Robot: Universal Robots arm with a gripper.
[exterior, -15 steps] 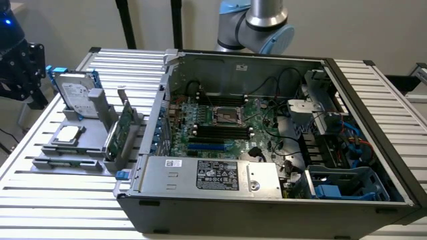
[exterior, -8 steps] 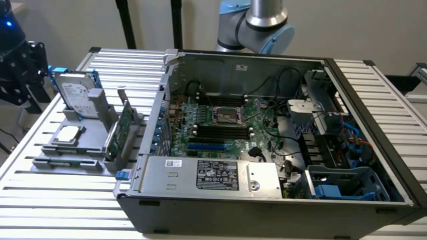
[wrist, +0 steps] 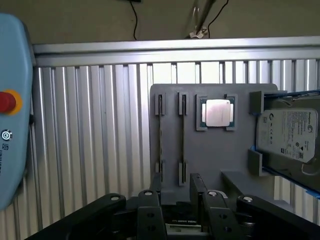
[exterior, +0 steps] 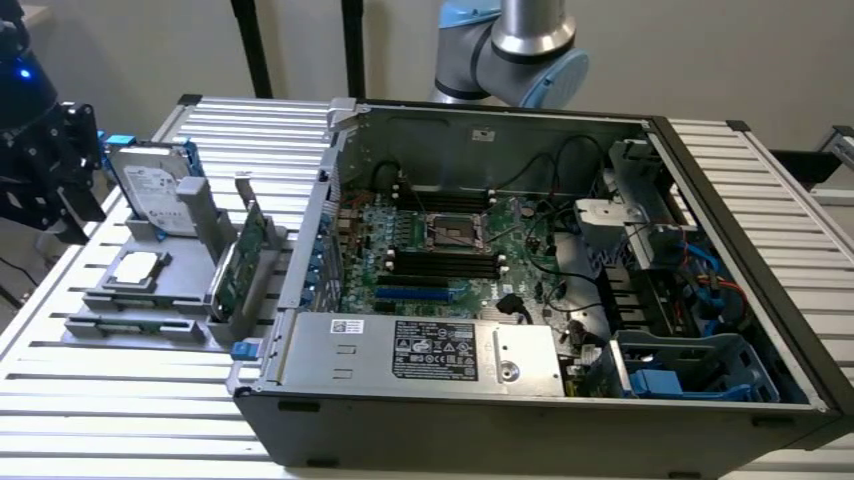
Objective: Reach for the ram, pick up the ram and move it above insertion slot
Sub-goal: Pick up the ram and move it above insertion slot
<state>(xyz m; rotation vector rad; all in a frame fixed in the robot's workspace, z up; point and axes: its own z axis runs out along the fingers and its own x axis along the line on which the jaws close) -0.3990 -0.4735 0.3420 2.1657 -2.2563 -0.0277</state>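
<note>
Above a grey tray [wrist: 215,160], the gripper [wrist: 176,189] hangs with its fingers [wrist: 198,186] spread and nothing between them. That tray carries a processor chip [wrist: 217,112], a hard drive [wrist: 287,132] and, edge-on in a narrow slot, the ram [wrist: 182,140]. Beneath lies a slatted metal table [wrist: 90,140], with an open computer case [exterior: 534,430] at the tray's three o'clock in the exterior view. The ram sits at the fingers' twelve o'clock in the wrist view, apart from them.

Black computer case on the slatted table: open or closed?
Open: the black computer case has no side panel, exposing the green motherboard inside.
</note>
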